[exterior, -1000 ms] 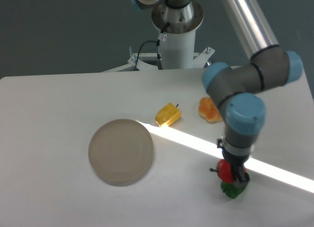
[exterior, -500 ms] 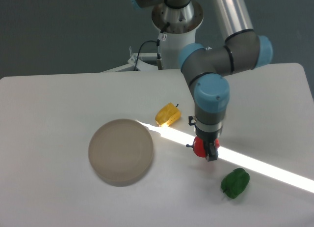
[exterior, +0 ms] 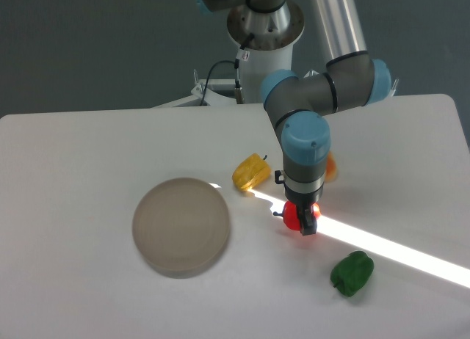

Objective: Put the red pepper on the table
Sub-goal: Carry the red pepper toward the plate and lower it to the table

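One white table (exterior: 81, 295) fills the view, crossed by a bright diagonal band of light that passes under the jaws. Mounted at its far edge, the arm (exterior: 334, 82) folds down to the gripper (exterior: 302, 220), which points straight down with its jaws closed on the red pepper (exterior: 294, 217). The pepper sits between them in the lit band; contact with the surface cannot be told. Well to the left of the jaws lies a round grey-beige disc (exterior: 181, 225). Near the jaws, up and to the left, lies the yellow pepper (exterior: 251, 171). Below and to the right, apart from them, lies the green pepper (exterior: 352, 273). An orange object (exterior: 330, 166) shows partly behind the wrist.
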Available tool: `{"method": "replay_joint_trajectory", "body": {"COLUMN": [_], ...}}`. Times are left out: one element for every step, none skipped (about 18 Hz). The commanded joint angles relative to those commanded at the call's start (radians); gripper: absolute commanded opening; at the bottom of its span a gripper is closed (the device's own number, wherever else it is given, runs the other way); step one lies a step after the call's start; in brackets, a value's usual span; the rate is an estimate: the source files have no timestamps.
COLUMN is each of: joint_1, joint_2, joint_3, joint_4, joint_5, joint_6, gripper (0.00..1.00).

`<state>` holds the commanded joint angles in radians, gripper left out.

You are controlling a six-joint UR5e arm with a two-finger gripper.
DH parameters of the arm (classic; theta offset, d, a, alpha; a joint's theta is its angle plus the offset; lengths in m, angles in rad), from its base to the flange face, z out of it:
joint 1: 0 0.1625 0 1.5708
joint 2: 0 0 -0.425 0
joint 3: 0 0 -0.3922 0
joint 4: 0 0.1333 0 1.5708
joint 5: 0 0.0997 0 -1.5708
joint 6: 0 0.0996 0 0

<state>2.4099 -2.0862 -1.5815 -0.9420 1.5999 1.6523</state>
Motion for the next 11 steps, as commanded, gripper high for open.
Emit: {"method": "replay_joint_trajectory", "body": {"joint_1": [-0.012, -0.018, -0.032, -0.038, -0.04, -0.043, -0.043, -0.045, -0.049, -0.055, -0.055], "joint_2": [-0.008, -0.015, -0.029, -0.032, -0.034, -0.035, -0.034, -0.034, -0.034, -0.034, -0.035], "joint_3": [0.0, 0.001, 0.012, 0.014, 0.014, 0.012, 0.014, 0.015, 0.018, 0.02, 0.021], "joint_4": [0.008, 0.011, 0.009, 0.009, 0.009, 0.009, 0.009, 0.008, 0.008, 0.006, 0.006], "joint_5": [-0.002, 0.0, 0.006, 0.011, 0.011, 0.011, 0.009, 0.008, 0.008, 0.008, 0.005], "joint_6": [-0.047, -0.068, -0.074, -0.077, -0.086, -0.101, -0.111, -0.114, -0.114, -0.114, -0.114], "gripper": [0.59, 0.59, 0.59, 0.59, 0.59, 0.59, 0.59, 0.59, 0.59, 0.59, 0.59]}}
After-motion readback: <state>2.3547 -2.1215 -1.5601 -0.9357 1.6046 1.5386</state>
